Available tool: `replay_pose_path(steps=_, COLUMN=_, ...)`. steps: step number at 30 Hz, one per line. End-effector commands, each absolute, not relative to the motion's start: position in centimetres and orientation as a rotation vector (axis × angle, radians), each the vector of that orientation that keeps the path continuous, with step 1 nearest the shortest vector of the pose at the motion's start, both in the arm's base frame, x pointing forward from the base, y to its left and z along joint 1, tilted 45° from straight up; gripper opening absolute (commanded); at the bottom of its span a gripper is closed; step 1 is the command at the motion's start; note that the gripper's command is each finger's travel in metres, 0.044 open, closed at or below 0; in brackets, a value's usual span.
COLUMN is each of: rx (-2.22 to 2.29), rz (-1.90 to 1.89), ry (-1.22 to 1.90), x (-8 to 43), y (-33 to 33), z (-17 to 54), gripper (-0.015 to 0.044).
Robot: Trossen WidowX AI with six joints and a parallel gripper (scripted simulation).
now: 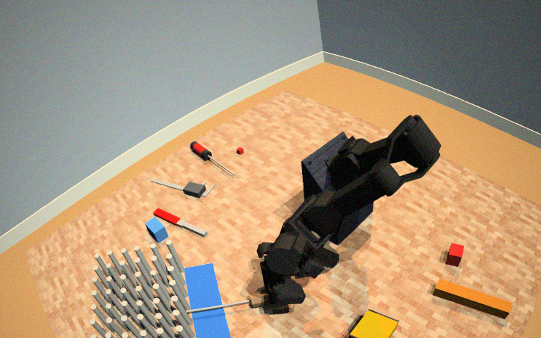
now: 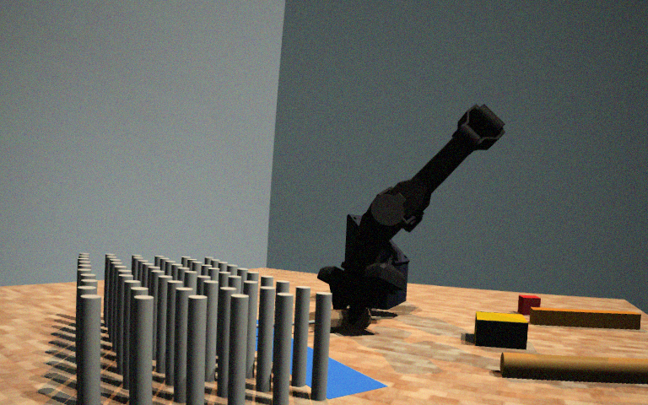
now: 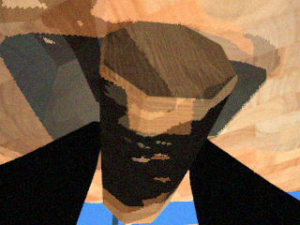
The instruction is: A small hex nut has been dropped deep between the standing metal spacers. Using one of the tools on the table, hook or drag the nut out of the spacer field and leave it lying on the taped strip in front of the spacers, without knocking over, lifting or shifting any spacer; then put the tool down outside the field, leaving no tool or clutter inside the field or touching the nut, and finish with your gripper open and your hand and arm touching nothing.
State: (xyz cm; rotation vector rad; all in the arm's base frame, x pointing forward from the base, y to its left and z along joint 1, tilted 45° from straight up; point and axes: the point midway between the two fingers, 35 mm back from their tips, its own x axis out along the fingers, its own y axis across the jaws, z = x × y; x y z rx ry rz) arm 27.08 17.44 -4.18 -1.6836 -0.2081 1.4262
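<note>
My gripper is shut on the wooden handle of a tool, low beside the blue taped strip. The tool's thin metal rod crosses above the strip, and its far end reaches the edge of the spacer field, where the tip is hidden. The grey metal spacers that show stand upright. I cannot tell whether the rod touches one. The hex nut cannot be made out. A red screwdriver, a grey-handled tool and a red-handled tool lie apart.
A blue block sits close behind the spacers. A tiny red cube lies near the screwdriver. Across the table are a red block, an orange bar, a yellow-topped block and a brown cylinder.
</note>
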Motion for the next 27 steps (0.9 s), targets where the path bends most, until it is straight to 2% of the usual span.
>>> replay_pose_path(steps=1, rx=-1.678, rz=1.426, ry=-0.205, x=26.7, y=17.5, z=-4.0, gripper=0.0000)
replay_pose_path(steps=27, rx=-1.677, rz=1.428, ry=-0.205, x=25.1, y=17.8, z=-3.5, gripper=0.0000)
